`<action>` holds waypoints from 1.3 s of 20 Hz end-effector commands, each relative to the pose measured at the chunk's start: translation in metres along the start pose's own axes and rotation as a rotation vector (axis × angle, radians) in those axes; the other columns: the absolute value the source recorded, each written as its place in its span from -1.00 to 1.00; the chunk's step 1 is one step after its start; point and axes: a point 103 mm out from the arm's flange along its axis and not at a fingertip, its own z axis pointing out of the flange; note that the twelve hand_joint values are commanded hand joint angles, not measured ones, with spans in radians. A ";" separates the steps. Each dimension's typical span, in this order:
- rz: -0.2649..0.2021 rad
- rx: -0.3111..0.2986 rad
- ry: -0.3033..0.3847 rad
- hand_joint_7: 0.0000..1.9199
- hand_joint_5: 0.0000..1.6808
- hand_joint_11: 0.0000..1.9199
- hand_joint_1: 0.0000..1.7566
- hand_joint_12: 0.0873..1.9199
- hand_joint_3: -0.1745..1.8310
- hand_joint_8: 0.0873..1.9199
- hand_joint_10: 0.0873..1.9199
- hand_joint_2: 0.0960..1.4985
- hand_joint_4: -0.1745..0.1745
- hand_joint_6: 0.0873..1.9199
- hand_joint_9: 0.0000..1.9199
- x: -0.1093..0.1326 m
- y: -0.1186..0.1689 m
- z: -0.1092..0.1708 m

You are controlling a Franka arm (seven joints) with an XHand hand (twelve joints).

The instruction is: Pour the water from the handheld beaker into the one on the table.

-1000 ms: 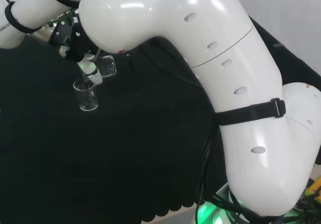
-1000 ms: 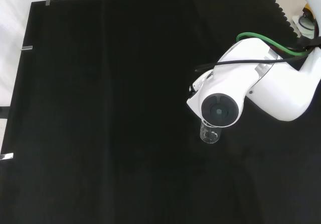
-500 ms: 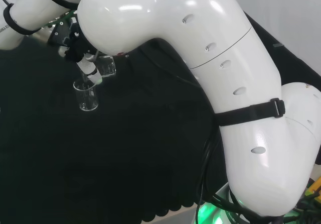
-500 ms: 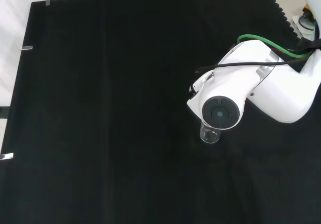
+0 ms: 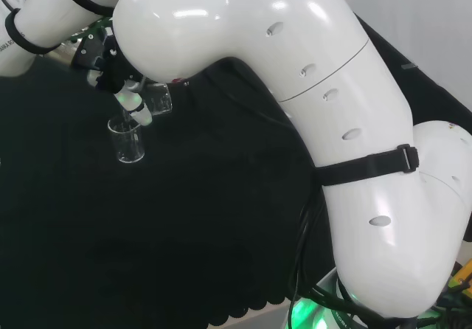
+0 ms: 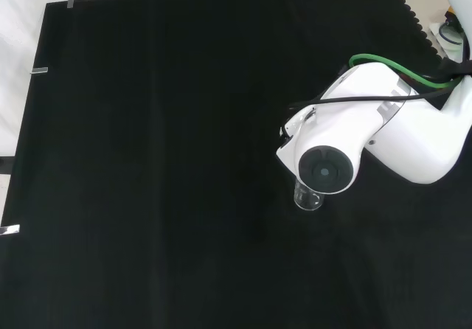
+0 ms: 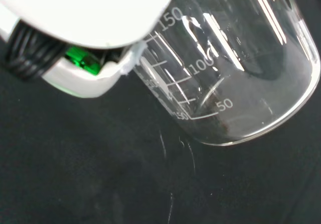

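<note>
Robot hand [image 5: 116, 69] sits upper left of the head view, tucked under the big white arm link [image 5: 243, 41], fingers curled round a clear beaker [image 5: 157, 99]. That held beaker is tipped toward its side, mouth end just above the rim of a second clear beaker [image 5: 128, 140], which stands upright on the cloth directly below. Can't say for sure whether the two rims touch; glass on black is hard to read there.

Wrist view: held beaker [image 7: 235, 63] close up, tilted, white graduation marks on the wall, a white part of the robot hand [image 7: 75, 13] against its side, green glow in the gap beneath it. Whether any water is left inside is not readable.

Front view: standing beaker [image 6: 309, 198] is right of centre, half hidden under the arm link's round grey cap [image 6: 324, 172]. A green cable [image 6: 383, 61] and a black one run over the link toward the upper right.

Surface: worktop [image 6: 147, 159] is covered edge to edge in black cloth, with faint lengthwise creases. Zigzag-cut cloth edge [image 6: 410, 12] at upper right of the front view, and the same scalloped edge along the bottom of the head view. Small metal clips [image 6: 40, 70] pin the cloth at the left and top edges in the front view. White surface [image 6: 18, 19] beyond the cloth at upper left.

Room: pale wall or screen [image 5: 435, 26] upper right in the head view; green light [image 5: 306, 316] at the bottom near the arm base.
</note>
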 end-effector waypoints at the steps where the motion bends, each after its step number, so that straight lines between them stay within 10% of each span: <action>1: 0.006 0.008 -0.021 0.43 0.63 0.42 0.63 -0.41 -0.17 -0.51 -1.00 -0.30 -1.00 -0.62 0.65 0.002 0.000 -0.002; 26: 0.013 0.022 -0.052 0.43 0.64 0.43 0.63 -0.41 -0.17 -0.51 -1.00 -0.30 -1.00 -0.62 0.65 0.005 -0.001 -0.005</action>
